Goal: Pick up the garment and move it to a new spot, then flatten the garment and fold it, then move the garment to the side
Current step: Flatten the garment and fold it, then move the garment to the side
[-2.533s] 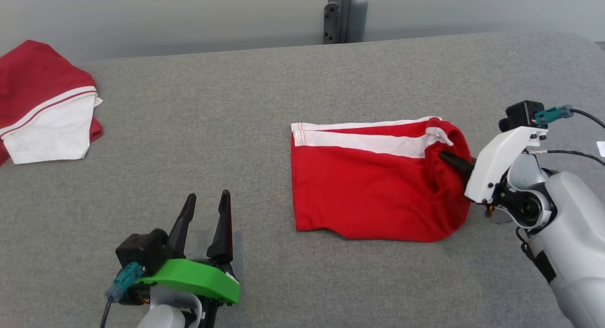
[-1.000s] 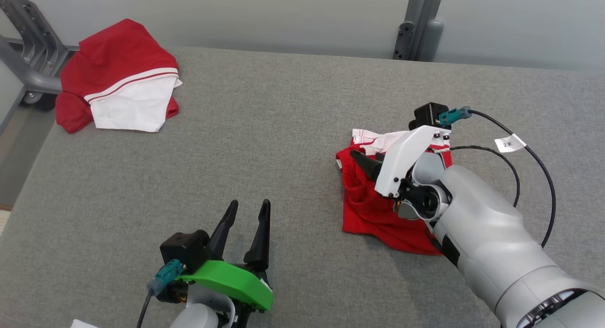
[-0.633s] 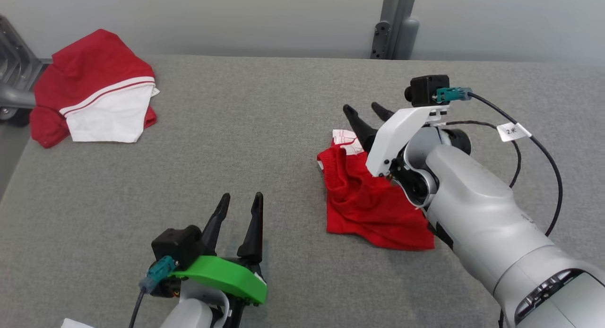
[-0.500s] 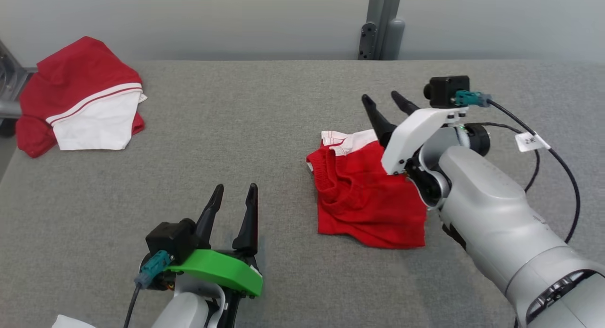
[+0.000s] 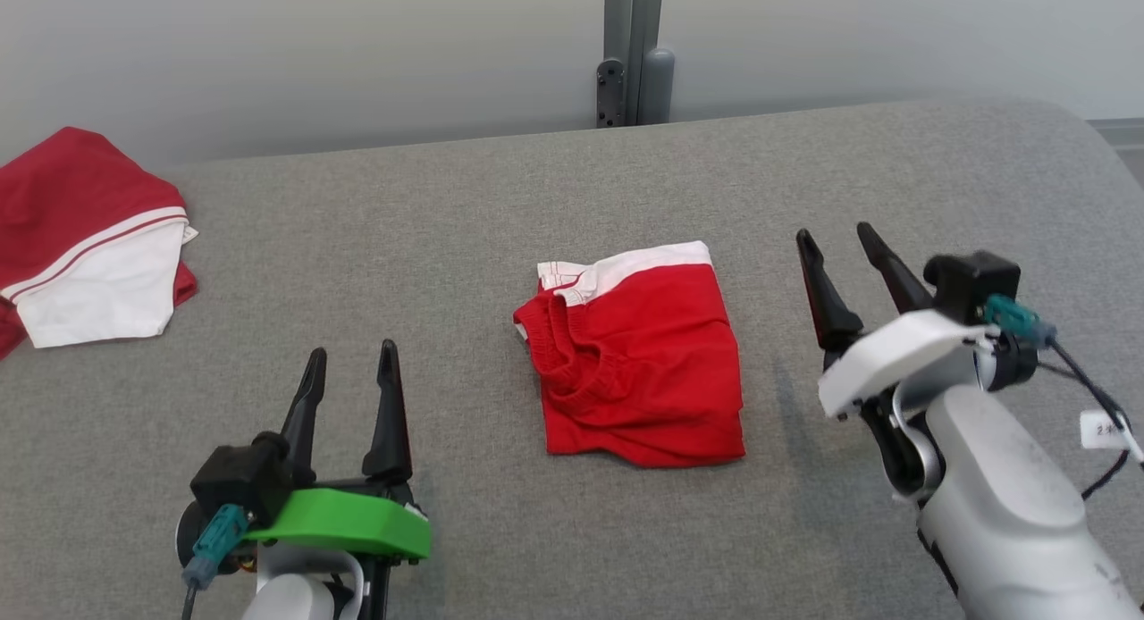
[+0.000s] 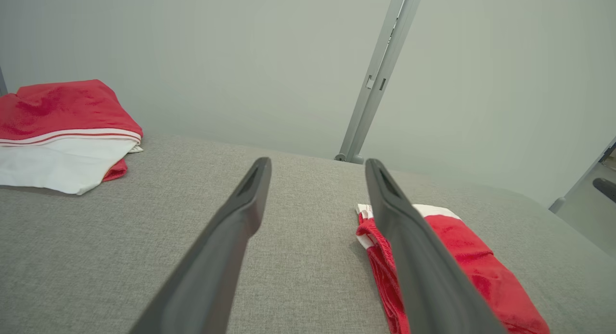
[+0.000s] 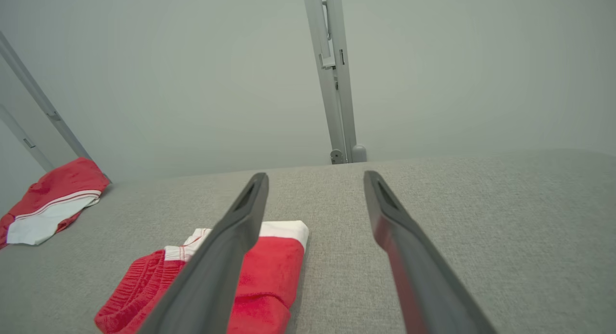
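The garment (image 5: pixel 639 361), red shorts with a white band, lies folded into a compact rectangle in the middle of the grey table (image 5: pixel 465 218). It shows beside my fingers in the left wrist view (image 6: pixel 462 257) and the right wrist view (image 7: pixel 260 271). My right gripper (image 5: pixel 836 240) stands open to its right, apart from it, with nothing between its fingers. My left gripper (image 5: pixel 350 356) is open at the lower left, well clear of the cloth and empty.
A second red and white garment (image 5: pixel 85 236) lies at the table's far left edge, also in the left wrist view (image 6: pixel 62 132). A grey post (image 5: pixel 630 48) stands behind the table against the pale wall. The table's right end curves away.
My right gripper has let go of the garment and drawn back to its right. The garment now lies folded over in half. The head camera has swung, shifting the whole picture.
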`<state>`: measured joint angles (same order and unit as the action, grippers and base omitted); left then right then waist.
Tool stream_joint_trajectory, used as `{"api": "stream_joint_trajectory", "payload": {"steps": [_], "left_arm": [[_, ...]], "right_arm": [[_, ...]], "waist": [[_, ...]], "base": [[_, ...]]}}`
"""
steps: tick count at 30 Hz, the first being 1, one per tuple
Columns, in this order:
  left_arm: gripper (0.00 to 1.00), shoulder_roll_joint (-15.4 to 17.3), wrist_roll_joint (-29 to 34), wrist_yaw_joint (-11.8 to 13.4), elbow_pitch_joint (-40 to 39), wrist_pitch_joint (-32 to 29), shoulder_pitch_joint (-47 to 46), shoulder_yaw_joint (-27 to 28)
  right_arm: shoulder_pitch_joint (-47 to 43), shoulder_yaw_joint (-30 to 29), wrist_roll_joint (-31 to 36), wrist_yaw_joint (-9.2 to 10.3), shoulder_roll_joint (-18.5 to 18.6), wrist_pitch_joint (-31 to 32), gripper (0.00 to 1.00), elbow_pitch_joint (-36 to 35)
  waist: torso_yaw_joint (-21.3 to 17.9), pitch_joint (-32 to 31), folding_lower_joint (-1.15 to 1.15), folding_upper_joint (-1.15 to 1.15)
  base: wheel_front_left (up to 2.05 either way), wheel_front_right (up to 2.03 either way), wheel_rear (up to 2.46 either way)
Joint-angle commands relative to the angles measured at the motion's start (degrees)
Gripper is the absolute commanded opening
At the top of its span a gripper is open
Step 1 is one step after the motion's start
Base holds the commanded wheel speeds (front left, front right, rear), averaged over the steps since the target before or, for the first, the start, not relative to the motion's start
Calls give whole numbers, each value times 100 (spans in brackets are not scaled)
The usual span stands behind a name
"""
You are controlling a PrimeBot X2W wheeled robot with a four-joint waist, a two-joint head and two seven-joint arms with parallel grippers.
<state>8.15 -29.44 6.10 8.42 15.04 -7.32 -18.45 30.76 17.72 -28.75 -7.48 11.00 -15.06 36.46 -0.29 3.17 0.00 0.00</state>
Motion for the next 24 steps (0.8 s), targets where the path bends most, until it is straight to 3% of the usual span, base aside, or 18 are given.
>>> {"api": "stream_joint_trajectory", "payload": {"steps": [1,5,12,24], "left_arm": [[100,-18,115,15,-56,17,172,115],[100,-122,363,-49,-180,18,500,354],[100,-262,696,-165,-267,18,895,626],[100,-445,871,-321,-232,19,1139,953]], "right_arm": [[-309,-263,263,-2,-115,-13,100,-322],[-1273,-954,961,-2,-513,-14,100,-1293],[-2245,-1414,1435,-1,-788,-15,100,-2432],[-2665,-1363,1057,-2,-805,-16,100,-2684]], "waist": [[-43,-36,0,0],[-37,-78,0,0],[35,-162,0,0],[58,-221,0,0]], "base": [[0,0,0],[0,0,0],[0,0,0],[0,0,0]]}}
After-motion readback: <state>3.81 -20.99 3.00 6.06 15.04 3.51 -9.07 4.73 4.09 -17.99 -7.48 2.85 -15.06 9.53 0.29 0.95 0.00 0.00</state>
